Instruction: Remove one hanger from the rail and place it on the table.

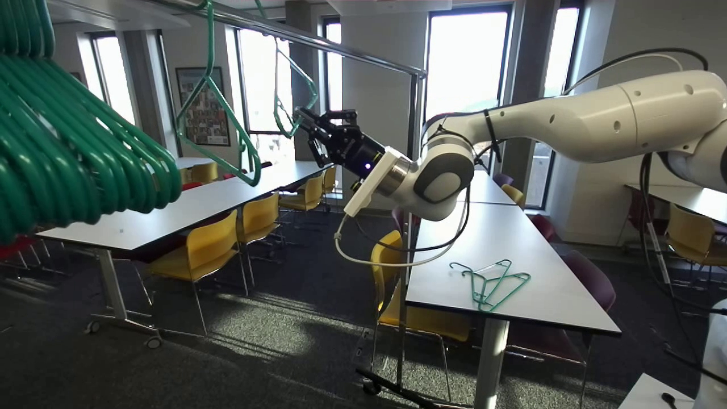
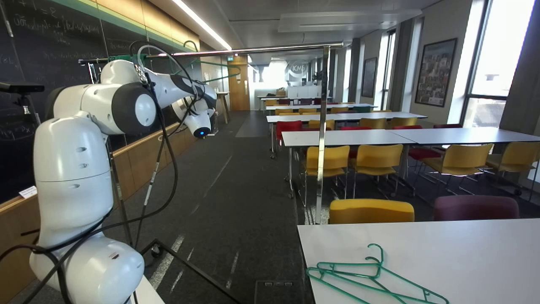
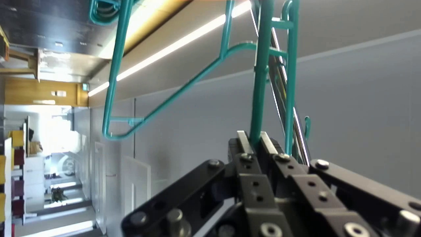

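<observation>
In the wrist view my gripper [image 3: 256, 141] is closed round one bar of a green hanger [image 3: 260, 82]. An exterior view shows this hanger [image 1: 297, 69] just below the silver rail [image 1: 341, 49], its lower end at the fingertips of my gripper [image 1: 301, 117]. Its hook appears to be at the rail, though the contact is hard to make out. On the white table [image 1: 448, 233] two green hangers [image 1: 507, 292] lie overlapping near the front edge. In an exterior view the arm hides the gripper, and part of a hanger [image 2: 221, 79] shows beyond it.
Another single hanger [image 1: 227, 111] hangs nearer that camera, and a dense bunch of hangers [image 1: 85, 142] fills the left side. The rack's upright pole [image 2: 322, 139] stands beside the table. Yellow chairs [image 2: 371, 211] and cables [image 1: 409, 264] are close to the arm.
</observation>
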`<state>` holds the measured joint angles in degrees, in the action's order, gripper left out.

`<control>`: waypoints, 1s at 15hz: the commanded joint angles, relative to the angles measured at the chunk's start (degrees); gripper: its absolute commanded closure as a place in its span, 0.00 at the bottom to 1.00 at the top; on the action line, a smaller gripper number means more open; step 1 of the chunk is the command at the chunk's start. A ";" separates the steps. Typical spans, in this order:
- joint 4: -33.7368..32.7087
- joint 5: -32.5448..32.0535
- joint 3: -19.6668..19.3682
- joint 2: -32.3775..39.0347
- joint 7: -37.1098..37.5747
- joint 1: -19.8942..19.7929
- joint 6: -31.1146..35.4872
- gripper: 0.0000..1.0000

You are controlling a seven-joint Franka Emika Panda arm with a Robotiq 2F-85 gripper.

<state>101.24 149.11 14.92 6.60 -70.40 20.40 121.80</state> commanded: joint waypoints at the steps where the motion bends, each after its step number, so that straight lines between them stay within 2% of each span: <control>1: 5.77 0.52 1.36 -3.80 2.16 -10.12 -5.45 0.98; 3: 5.84 0.36 2.25 -3.53 3.65 -15.25 -7.50 0.98; 5: 5.77 0.26 3.25 -3.35 4.56 -18.51 -8.45 0.98; 8: 4.90 0.14 4.04 -3.21 4.47 -19.37 -8.03 0.98; 9: 4.21 0.14 3.96 -3.39 3.97 -18.07 -6.86 0.98; 10: 2.97 -0.55 0.56 -3.21 4.22 -13.73 -5.49 0.98; 15: -5.54 -12.21 -0.73 0.42 9.00 -9.64 5.17 0.98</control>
<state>101.11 142.77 16.11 5.38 -65.27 8.53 121.77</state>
